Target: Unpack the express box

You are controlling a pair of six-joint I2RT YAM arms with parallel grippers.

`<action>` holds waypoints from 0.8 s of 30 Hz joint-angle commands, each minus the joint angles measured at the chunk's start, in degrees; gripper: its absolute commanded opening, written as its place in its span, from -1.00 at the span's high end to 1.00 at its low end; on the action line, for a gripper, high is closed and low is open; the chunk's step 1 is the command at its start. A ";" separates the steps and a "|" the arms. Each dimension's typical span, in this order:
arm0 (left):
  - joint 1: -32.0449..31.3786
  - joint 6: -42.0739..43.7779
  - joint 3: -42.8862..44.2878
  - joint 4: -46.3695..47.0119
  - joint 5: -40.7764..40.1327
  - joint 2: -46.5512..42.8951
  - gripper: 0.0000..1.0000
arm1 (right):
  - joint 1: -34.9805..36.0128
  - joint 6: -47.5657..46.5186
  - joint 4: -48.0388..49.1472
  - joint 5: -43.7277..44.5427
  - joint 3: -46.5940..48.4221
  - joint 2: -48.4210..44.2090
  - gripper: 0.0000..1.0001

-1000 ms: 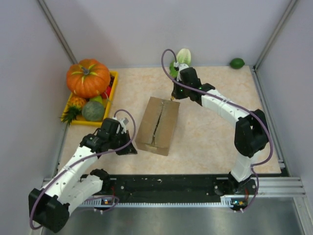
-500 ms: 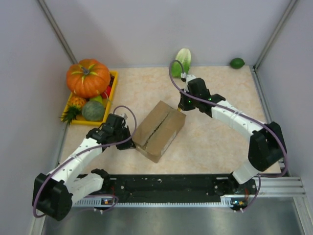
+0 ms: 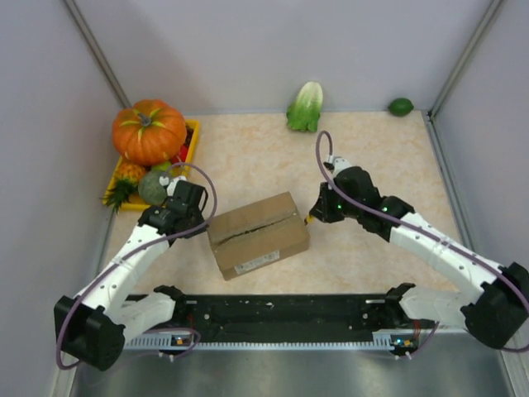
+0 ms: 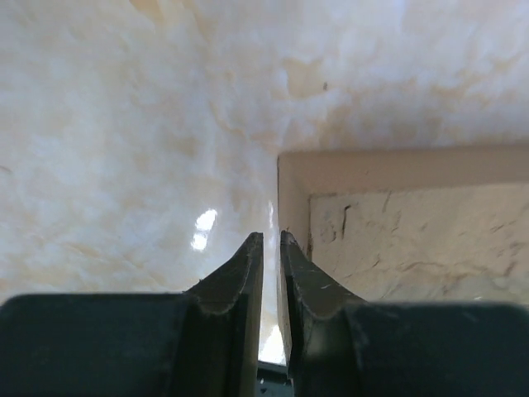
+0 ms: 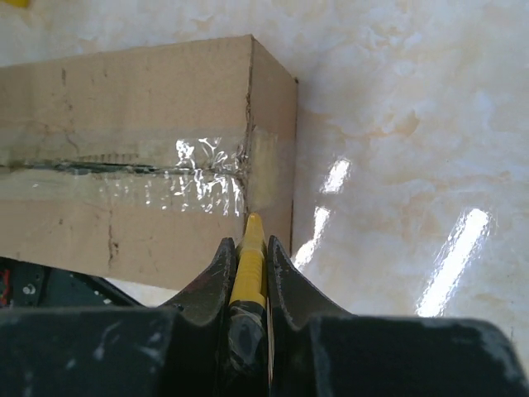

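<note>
1 express box (image 3: 258,236), seam taped, mid-bench (image 3: 248,149) near front edge; open room behind. 2 hands: left hand (image 4: 271,241) slightly apart, at box corner; right hand (image 5: 248,246) clamped on 1 yellow tool (image 5: 247,273), tip at seam end.

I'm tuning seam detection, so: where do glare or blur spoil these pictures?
Right wrist: glare crinkles on the clear tape over the express box seam, bright streaks on the table. Left wrist: one small glint on the table, left gripper soft. Top external: even, sharp.
</note>
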 commanded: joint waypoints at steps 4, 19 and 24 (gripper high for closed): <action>0.16 5.09 7.60 9.71 -6.85 -6.11 0.56 | 0.48 3.98 4.56 2.33 -1.71 -11.61 1.00; -3.62 16.55 27.18 16.84 15.59 20.69 0.24 | 0.39 10.84 18.64 6.89 -17.79 -18.92 1.00; -3.44 5.30 26.76 1.02 -7.96 17.54 0.21 | 0.04 9.96 16.36 4.88 -17.80 -17.52 1.00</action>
